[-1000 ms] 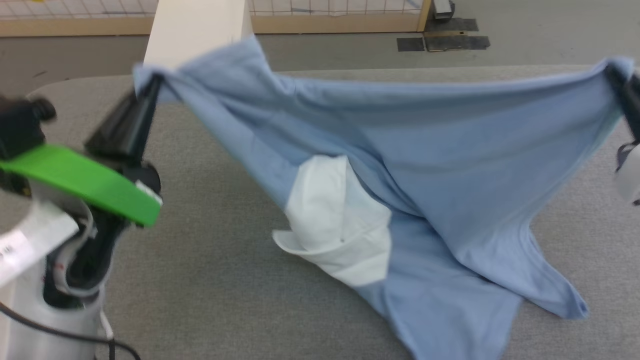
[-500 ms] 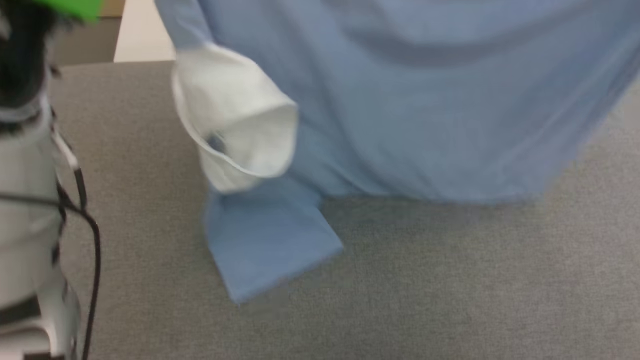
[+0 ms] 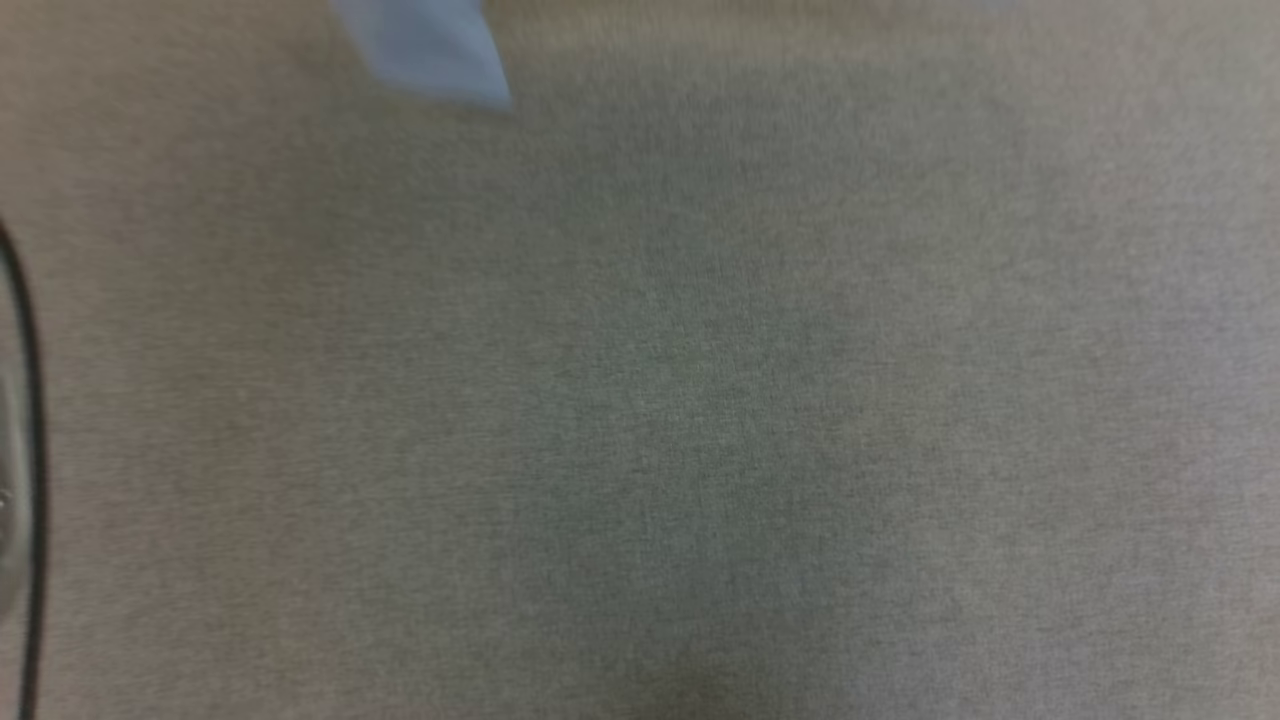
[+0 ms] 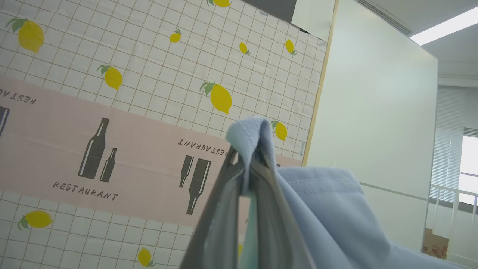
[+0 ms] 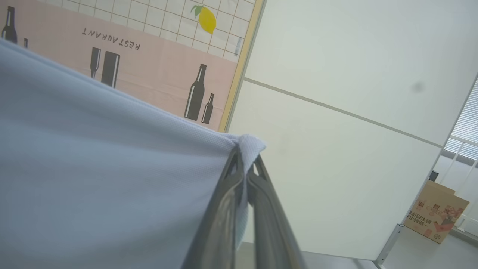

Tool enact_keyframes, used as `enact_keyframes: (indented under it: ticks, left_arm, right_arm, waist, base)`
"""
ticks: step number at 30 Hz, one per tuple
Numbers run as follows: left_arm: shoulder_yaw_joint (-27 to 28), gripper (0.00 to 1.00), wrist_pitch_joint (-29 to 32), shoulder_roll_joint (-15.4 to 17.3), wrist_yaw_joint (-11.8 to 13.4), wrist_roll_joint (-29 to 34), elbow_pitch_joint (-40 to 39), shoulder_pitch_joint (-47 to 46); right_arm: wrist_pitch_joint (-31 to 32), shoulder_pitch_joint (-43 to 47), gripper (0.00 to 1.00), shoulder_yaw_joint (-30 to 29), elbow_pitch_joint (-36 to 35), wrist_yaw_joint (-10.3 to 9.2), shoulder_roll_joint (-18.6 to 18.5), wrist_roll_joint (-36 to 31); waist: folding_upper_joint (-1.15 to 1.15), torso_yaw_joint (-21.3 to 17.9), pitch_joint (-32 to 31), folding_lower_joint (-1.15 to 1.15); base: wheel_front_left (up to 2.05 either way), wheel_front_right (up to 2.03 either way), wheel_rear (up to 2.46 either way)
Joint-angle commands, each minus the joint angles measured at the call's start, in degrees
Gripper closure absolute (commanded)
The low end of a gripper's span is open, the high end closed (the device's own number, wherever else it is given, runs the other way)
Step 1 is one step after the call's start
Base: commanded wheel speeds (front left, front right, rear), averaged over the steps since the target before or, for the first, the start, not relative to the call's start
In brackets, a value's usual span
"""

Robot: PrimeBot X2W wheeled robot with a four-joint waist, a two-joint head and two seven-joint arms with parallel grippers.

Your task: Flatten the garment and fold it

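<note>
The garment is a light blue shirt held up in the air by both grippers. In the left wrist view my left gripper (image 4: 248,164) is shut on a bunched edge of the garment (image 4: 321,209), which drapes away to the right. In the right wrist view my right gripper (image 5: 244,164) is shut on another edge, and the garment (image 5: 104,168) stretches taut to the left. The head view catches just a blurred blue tip of the garment (image 3: 425,50) at the top left, over the grey table (image 3: 700,400).
A partition with a lemon and bottle print (image 4: 112,112) and a plain white wall panel (image 5: 336,130) stand behind the raised grippers. A cardboard box (image 5: 435,211) sits on the floor far off. A black cable (image 3: 25,450) runs along the head view's left edge.
The head view has swung downward, so the garment has slid up out of the picture until only a blue tip remains. Both grippers stay shut on the garment's edges.
</note>
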Motion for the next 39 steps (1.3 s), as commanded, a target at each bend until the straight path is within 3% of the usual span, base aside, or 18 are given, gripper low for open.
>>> enact_keyframes:
  ticks: [1, 6, 10, 17, 23, 27, 35, 39]
  left_arm:
    - [0.43, 1.0, -1.87, 0.09, 0.1, 0.67, 1.13, -2.65]
    - [0.5, 1.0, -7.1, 0.06, -1.41, 1.54, 5.32, -6.93]
    - [-0.47, 1.0, -8.26, 0.94, -3.75, 1.71, 9.7, -3.8]
    - [-2.47, 1.0, -8.3, 3.37, -7.51, 1.45, 16.31, 10.37]
    - [-5.95, 1.0, -5.46, 5.72, -9.64, 0.36, 17.96, 26.94]
    - [-9.86, 1.0, -2.02, 7.19, -10.27, -0.62, 15.98, 38.9]
    - [-15.29, 1.0, 7.22, 10.17, -10.48, -5.57, 4.42, 62.57]
    - [-16.18, 1.0, 11.8, 11.5, -9.25, -8.56, -2.1, 72.76]
  right_arm:
    - [-2.35, -1.94, 1.0, -0.65, 1.35, -0.1, 0.95, -1.73]
    - [-9.13, -5.4, 1.0, -1.68, 5.76, -0.1, 3.56, -5.29]
    - [-12.58, -3.89, 1.0, -0.69, 9.94, -0.1, 4.36, -5.11]
    - [-15.89, 6.19, 1.0, 3.62, 16.3, -0.1, 4.07, -0.85]
    - [-15.44, 18.7, 1.0, 7.85, 17.04, -0.1, 2.78, 5.32]
    - [-13.54, 28.4, 1.0, 9.54, 15.09, -0.1, 1.18, 9.54]
    - [-7.26, 47.89, 1.0, 11.24, 6.13, -0.1, -2.21, 14.07]
    - [-4.82, 55.94, 1.0, 11.75, 1.2, -0.1, -3.87, 14.56]
  waist:
    - [0.0, -2.48, 6.63, -0.01]
    - [0.0, -2.56, 8.6, -0.01]
    - [0.0, -2.04, 8.83, -0.01]
    - [0.0, -0.53, 5.92, -0.01]
    - [0.0, 0.82, 0.38, -0.01]
    - [0.0, 1.99, -3.95, -0.01]
    - [0.0, 3.23, -10.24, -0.01]
    - [0.0, 3.52, -12.28, -0.01]
  base:
    - [0.0, 0.0, 0.0]
    - [0.0, 0.0, 0.0]
    - [0.0, 0.0, 0.0]
    - [0.0, 0.0, 0.0]
    - [0.0, 0.0, 0.0]
    - [0.0, 0.0, 0.0]
    - [0.0, 0.0, 0.0]
    - [0.0, 0.0, 0.0]
